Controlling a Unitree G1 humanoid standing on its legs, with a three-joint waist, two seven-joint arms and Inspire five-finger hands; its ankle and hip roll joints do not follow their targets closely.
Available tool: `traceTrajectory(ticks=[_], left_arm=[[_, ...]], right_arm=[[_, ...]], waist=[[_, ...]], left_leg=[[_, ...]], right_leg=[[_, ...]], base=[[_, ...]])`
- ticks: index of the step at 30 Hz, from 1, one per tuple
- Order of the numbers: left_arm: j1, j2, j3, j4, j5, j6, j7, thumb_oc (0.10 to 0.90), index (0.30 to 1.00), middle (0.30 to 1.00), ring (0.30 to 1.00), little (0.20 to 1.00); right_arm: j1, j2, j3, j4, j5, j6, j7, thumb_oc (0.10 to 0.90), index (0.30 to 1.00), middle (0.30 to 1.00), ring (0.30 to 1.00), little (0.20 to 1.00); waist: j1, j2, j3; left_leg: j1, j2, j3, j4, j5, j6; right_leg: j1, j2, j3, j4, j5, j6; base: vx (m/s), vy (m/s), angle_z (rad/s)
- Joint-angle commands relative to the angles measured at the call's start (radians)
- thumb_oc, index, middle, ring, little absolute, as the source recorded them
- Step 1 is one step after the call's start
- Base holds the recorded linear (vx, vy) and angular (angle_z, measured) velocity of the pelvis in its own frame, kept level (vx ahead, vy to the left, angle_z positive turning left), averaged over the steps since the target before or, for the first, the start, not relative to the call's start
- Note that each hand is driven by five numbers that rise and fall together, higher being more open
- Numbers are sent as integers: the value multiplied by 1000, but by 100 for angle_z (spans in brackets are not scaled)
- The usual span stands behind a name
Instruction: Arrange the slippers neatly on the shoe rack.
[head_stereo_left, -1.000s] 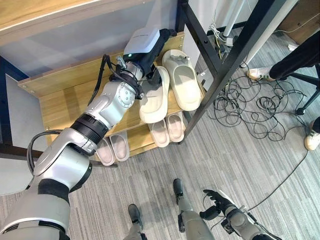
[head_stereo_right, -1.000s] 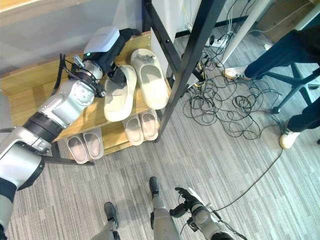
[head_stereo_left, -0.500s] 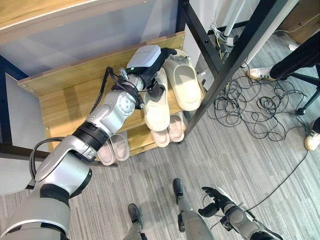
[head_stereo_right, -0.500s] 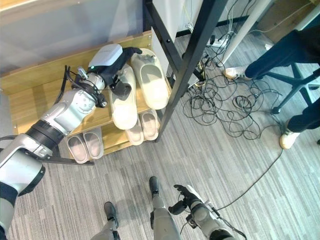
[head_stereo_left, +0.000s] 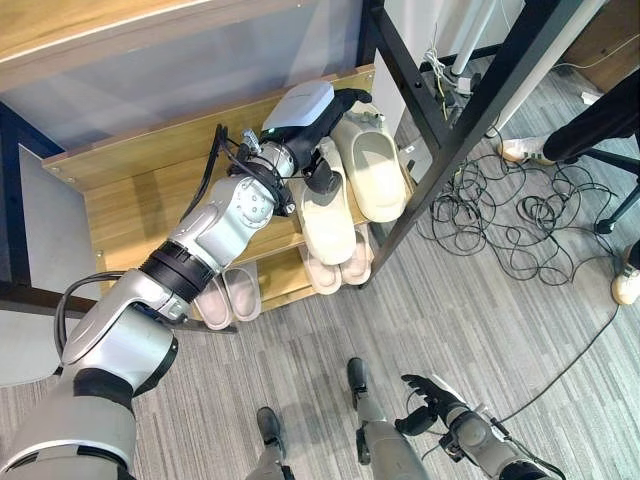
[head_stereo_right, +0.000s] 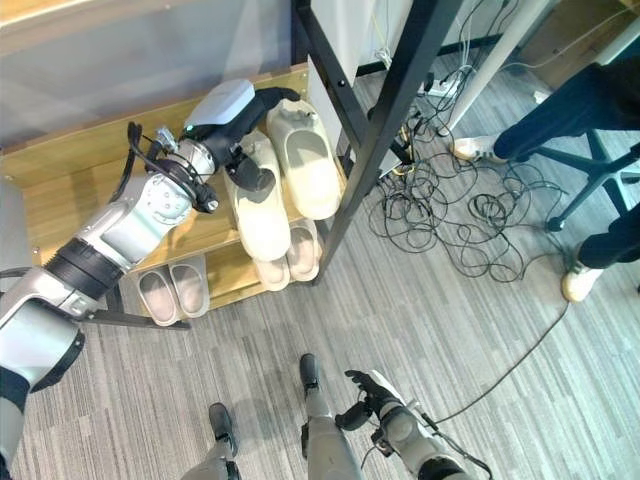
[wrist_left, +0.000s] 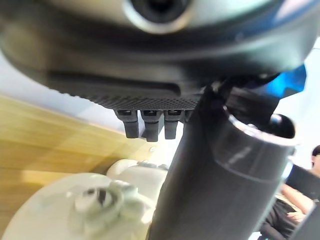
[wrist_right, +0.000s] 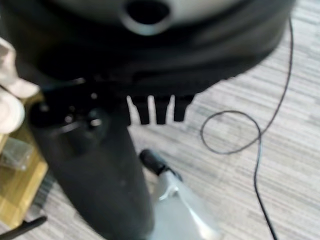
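At the far left of the left eye view stands the wooden shoe rack (head_stereo_left: 120, 215), its upper shelf running from the left edge toward the upper middle. On the lower shelf, below and left of centre, a pale pink pair of slippers (head_stereo_left: 228, 297) lies side by side, heels toward the floor. The left arm crosses the frame from the lower left up to the upper middle, where the left hand (head_stereo_left: 322, 172) rests on the upper shelf with its thumb pressed into the foot opening of a cream slipper (head_stereo_left: 327, 213) and its fingers stretched out straight above the slipper's far end, so the hand is open and does not grip that slipper. The slipper lies lengthwise on the shelf, its heel overhanging the front edge. Just right of it, touching or nearly so, a second cream slipper (head_stereo_left: 373, 170) lies on the same shelf, angled slightly outward. Beneath them on the lower shelf a second pink pair (head_stereo_left: 340, 265) shows partly under the first cream slipper's heel. A black metal frame post (head_stereo_left: 455, 130) slants across the upper right, and behind it a tangle of black cables (head_stereo_left: 510, 215) spreads over the grey striped floor (head_stereo_left: 300, 380). At the right edge a person's dark trouser leg (head_stereo_left: 600, 110) and pale shoe (head_stereo_left: 518, 148) show. At the lower right the right hand (head_stereo_left: 432, 400) hangs low above the floor, fingers loosely spread and holding nothing.
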Motion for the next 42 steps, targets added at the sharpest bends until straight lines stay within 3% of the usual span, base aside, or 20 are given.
traceTrajectory(ticks=[1,14,18,22,35,38,42], left_arm=[[-73,43,88,-66,-35,-94,15,800,900,900,900,900],[-13,76,105,-115,-46,-96,-17,800,900,900,900,900],[23,95,119,-187,-132,-120,-45,800,900,900,900,900],[121,148,148,-331,-294,-169,-59,800,900,900,900,900],[570,214,333,-633,-509,-201,-143,800,900,900,900,900],[720,189,376,-666,-550,-198,-177,800,900,900,900,900],[879,96,387,-677,-611,-205,-214,800,900,900,900,900]], right_arm=[[24,0,-8,-1,-10,-9,7,800,900,900,900,900],[31,-4,-9,-4,-23,-8,12,800,900,900,900,900],[39,-7,-13,-14,-32,-10,10,800,900,900,900,900],[59,-9,-22,-22,-48,-14,6,800,900,900,900,900],[135,-25,-69,-33,-95,-25,-6,800,900,900,900,900],[153,-19,-74,-28,-105,-27,-3,800,900,900,900,900],[165,-15,-82,-17,-110,-34,-8,800,900,900,900,900]], waist=[[6,-35,-55],[14,-37,-56],[18,-37,-58],[27,-36,-63],[50,-42,-75],[53,-48,-82],[52,-58,-89]], left_leg=[[-13,-37,-41,2,-2,16],[-14,-37,-44,2,0,15],[-13,-36,-44,2,1,15],[-3,-35,-38,2,0,15],[45,-33,-32,2,-12,13],[66,-33,-30,2,-18,12],[92,-32,-30,2,-27,13]], right_leg=[[74,-34,-38,11,-123,86],[75,-32,-46,11,-122,85],[79,-31,-46,11,-122,84],[88,-31,-48,10,-124,83],[142,-22,-58,8,-139,79],[162,-20,-60,8,-143,77],[188,-18,-61,9,-149,75]], base=[[0,0,0],[-12,-1,3],[0,0,0],[0,0,0],[0,0,0],[0,0,0],[6,0,1]])
